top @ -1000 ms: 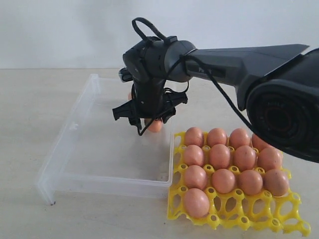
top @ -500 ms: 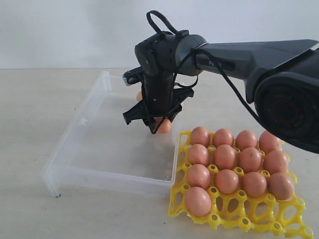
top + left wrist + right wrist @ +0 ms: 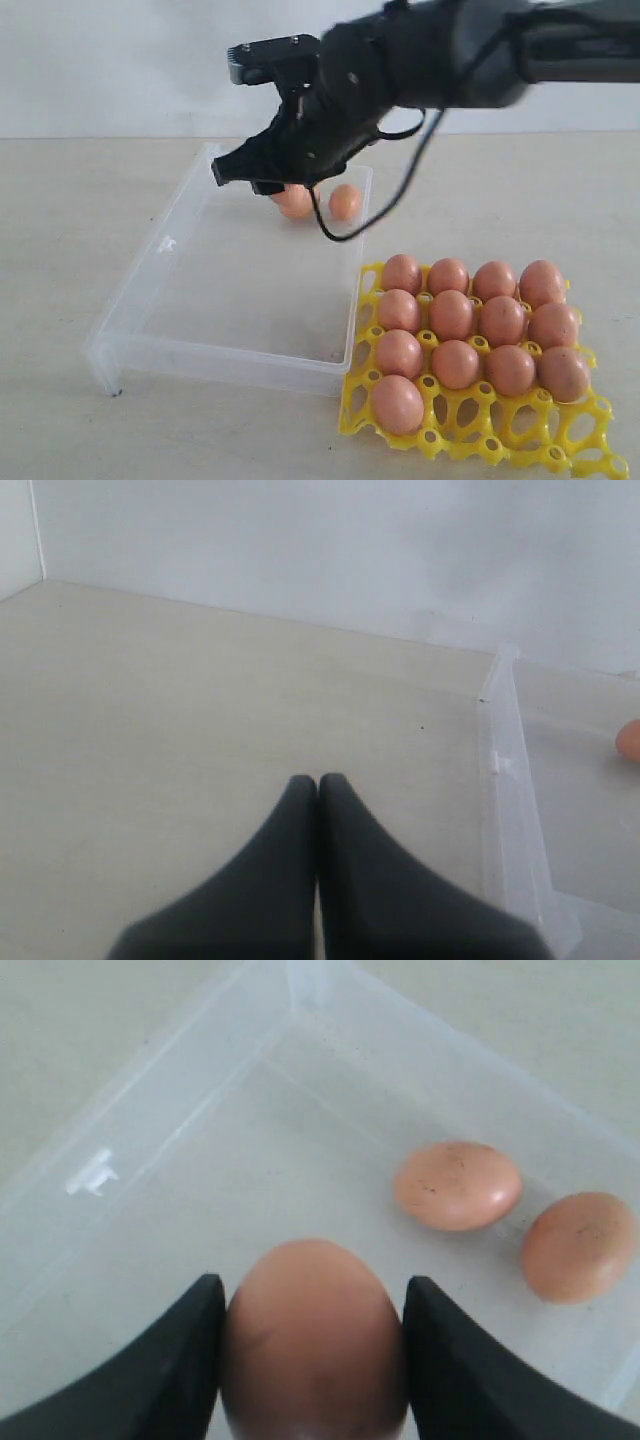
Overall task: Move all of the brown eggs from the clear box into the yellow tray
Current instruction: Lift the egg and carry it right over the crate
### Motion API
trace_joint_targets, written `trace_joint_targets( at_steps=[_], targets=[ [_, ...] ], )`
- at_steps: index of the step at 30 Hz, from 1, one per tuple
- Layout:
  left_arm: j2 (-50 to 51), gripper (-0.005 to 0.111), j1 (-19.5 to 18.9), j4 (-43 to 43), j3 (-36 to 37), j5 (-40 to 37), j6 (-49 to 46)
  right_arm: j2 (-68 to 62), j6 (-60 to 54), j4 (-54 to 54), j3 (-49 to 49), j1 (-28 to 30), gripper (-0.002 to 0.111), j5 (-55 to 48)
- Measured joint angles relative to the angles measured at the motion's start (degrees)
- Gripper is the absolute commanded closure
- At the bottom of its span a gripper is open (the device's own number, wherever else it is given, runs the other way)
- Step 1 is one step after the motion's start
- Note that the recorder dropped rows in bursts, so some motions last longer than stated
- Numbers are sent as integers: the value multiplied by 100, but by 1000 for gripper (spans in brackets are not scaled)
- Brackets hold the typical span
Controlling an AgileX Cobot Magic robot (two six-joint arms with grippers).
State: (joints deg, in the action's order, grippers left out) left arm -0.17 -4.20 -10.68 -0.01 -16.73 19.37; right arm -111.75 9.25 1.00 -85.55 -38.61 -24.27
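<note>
The left gripper rests over the table, its fingers pressed together and empty, well short of the clear box. The right gripper hangs above the far end of the box, clamped on one brown egg. Two loose eggs lie on the box floor near its far wall. The yellow tray sits against the box's right wall. It carries thirteen eggs, filling its three farther rows and one cup of the nearest row.
</note>
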Motion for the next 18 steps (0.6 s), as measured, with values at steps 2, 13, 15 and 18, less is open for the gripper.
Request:
trace_joint_targets(
  at_steps=[2, 13, 15, 18],
  targets=[
    [0, 111, 0, 0, 0, 0, 0, 932, -13, 23, 1434, -27, 109, 1341],
    [0, 111, 0, 0, 0, 0, 0, 4040, 471, -1317, 5111, 2395, 109, 5139],
    [0, 111, 0, 0, 0, 0, 0, 3955, 1414, -985, 5144, 3101, 109, 5286],
    [0, 111, 0, 0, 0, 0, 0, 3258, 4840, 2474, 4965, 4307, 109, 7436]
  ],
)
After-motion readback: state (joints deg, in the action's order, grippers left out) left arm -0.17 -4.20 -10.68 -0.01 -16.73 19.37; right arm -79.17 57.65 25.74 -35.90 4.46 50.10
